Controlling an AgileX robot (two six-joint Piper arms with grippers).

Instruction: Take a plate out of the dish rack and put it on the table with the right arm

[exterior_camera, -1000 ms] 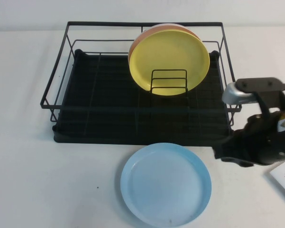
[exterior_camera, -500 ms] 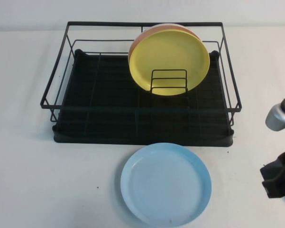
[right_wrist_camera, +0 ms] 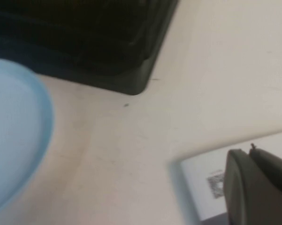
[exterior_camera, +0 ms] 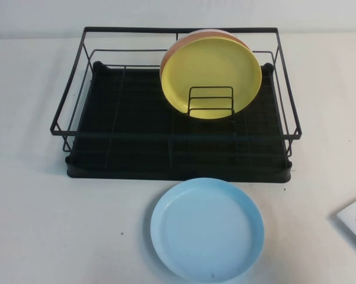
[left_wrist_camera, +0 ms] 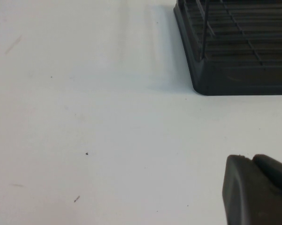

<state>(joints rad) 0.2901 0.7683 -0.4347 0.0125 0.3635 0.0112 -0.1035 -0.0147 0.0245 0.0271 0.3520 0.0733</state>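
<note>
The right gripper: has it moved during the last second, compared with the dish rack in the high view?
Yes. The right gripper was beside the dish rack, at its right end; it drew back rightward out of the high view. Shut, it hangs above a white card.

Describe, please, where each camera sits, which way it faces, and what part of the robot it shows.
High view: raised on the robot's side, looking down at the rack, blue plate and table; no arm shows.
Left wrist view: low over the table, facing a rack corner; the shut left gripper shows.
Right wrist view: facing plate edge, rack corner, paper card; the shut right gripper shows.
All three views share the rack.
</note>
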